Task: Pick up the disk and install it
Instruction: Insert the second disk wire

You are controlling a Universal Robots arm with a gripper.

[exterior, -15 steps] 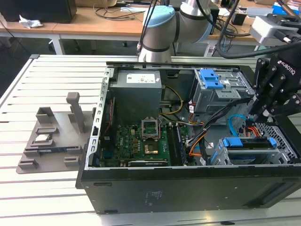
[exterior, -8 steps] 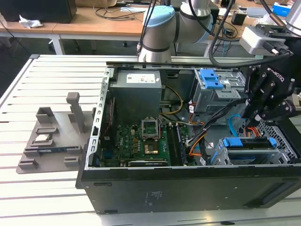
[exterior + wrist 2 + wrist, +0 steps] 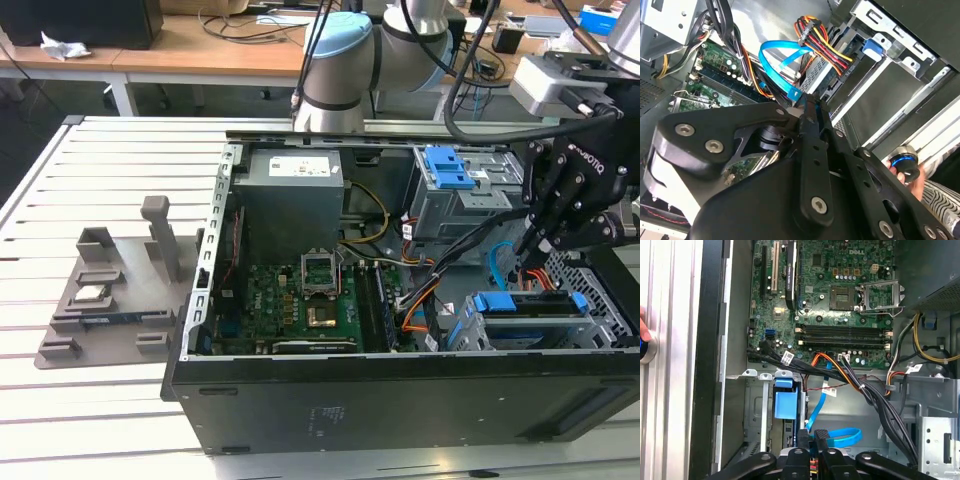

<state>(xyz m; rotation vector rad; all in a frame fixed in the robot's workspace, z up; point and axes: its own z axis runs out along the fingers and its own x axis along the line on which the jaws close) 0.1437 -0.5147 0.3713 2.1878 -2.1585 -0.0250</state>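
Left: grey fixture [image 3: 100, 300], no disk on it. Right, near corner of case [image 3: 400, 400]: disk [image 3: 530, 305] sits in its bay, apparently installed; full seating not verifiable. My gripper [image 3: 527, 246] hovers just above, fingers together, holding the end of a blue cable.

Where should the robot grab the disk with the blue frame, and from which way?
Probably by the long blue carrier edge of the disk, pinched across its thin width, coming straight down from above. It seems to sit on edge in the grey drive cage, so the walls cover its flat faces and that upper edge is what lies open.
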